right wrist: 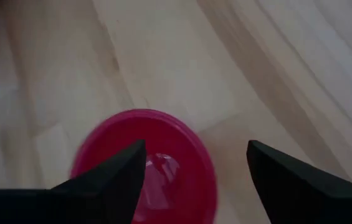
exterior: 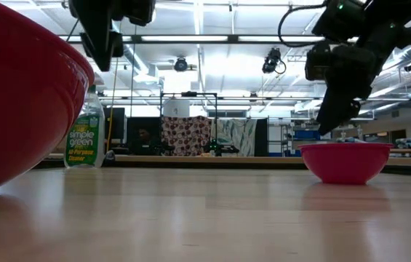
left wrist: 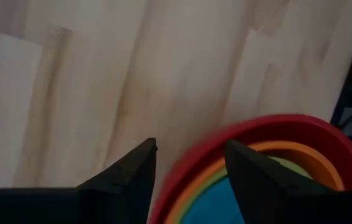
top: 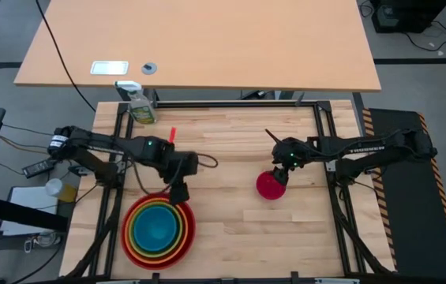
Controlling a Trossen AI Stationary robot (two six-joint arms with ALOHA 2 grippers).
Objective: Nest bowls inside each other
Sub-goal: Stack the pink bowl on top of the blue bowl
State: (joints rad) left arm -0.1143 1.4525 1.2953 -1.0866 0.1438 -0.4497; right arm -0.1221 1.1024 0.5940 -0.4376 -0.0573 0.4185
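Four bowls stand nested near the table's front left: red outermost [top: 134, 237], then orange, lime green and blue [top: 158, 227] innermost. The stack's base rests on the wood. My left gripper [top: 179, 192] hangs open above the stack's far rim, with the red rim [left wrist: 275, 121] below its fingers, clear of it. In the low view its fingertips look about level with the red bowl's rim. The small pink bowl [top: 270, 186] sits upright, right of centre. My right gripper [right wrist: 195, 149] is open just above its far rim and slants down toward it.
A green spray bottle [top: 140, 106] stands at the table's far left corner, with a small red object [top: 172, 134] near it. Bare wood [top: 230, 229] lies between the stack and the pink bowl. A black frame [top: 329, 134] borders the table.
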